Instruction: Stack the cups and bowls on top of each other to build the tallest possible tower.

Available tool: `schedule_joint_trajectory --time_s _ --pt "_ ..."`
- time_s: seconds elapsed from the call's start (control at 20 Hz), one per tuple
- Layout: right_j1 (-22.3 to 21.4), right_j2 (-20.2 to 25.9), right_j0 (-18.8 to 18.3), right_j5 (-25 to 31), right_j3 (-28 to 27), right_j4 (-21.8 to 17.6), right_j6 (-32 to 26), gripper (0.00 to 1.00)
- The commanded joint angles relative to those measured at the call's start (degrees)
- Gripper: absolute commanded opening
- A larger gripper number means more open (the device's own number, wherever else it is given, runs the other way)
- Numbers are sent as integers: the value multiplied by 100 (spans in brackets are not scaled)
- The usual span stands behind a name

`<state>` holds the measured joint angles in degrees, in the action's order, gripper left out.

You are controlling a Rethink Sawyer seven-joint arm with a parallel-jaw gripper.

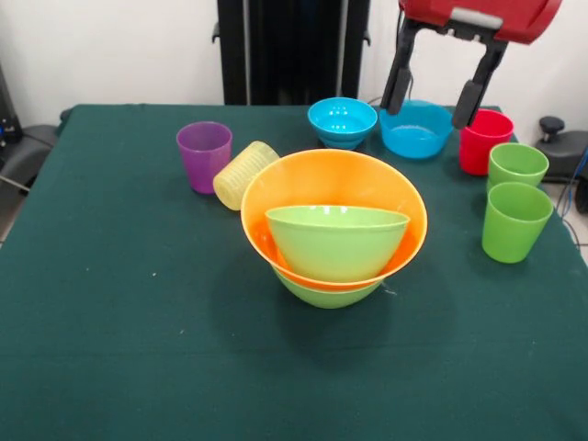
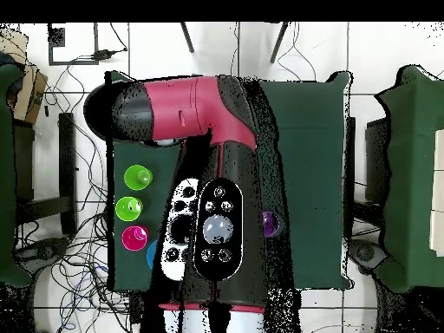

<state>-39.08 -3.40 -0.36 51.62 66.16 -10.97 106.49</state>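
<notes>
No brand, label or readable writing shows on the cups, the bowls or the arm. The gripper (image 1: 434, 99) hangs from the red arm at the upper right of the front view, its two black fingers (image 1: 397, 84) spread wide apart and holding nothing, poised above the larger blue bowl (image 1: 415, 129) and just beside the red cup (image 1: 484, 141). In the overhead view the red and black arm (image 2: 195, 108) covers most of the table's middle. The tower (image 1: 333, 225) stands near the centre of the green table (image 1: 119, 349): a lime green bowl (image 1: 328, 294) at the bottom, the large orange bowl (image 1: 303, 179) tilted in it, and a second lime green bowl (image 1: 336, 241) nested inside. The red cup stands apart at the right, upright, with two light green cups (image 1: 515, 195) in front of it. The smaller blue bowl (image 1: 342, 121) sits behind the tower. The purple cup (image 1: 204, 154) stands upright at the left, and the ribbed pale yellow cup (image 1: 243, 175) lies on its side between it and the orange bowl.
</notes>
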Motion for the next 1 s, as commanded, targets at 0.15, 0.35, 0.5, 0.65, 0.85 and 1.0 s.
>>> schedule_joint_trajectory --time_s 0.15,0.35,0.5,0.65,0.85,1.0 --pt "342 513 -262 -991 828 -40 228 100" --pt "508 627 -401 -1256 798 -75 46 100" --pt "531 703 -488 -1364 842 -76 -83 100" --pt "564 776 -567 -1466 877 -82 -173 100" --pt "597 842 -650 -1523 886 -103 -268 100" --pt "633 836 -652 -1577 901 -133 -222 100"
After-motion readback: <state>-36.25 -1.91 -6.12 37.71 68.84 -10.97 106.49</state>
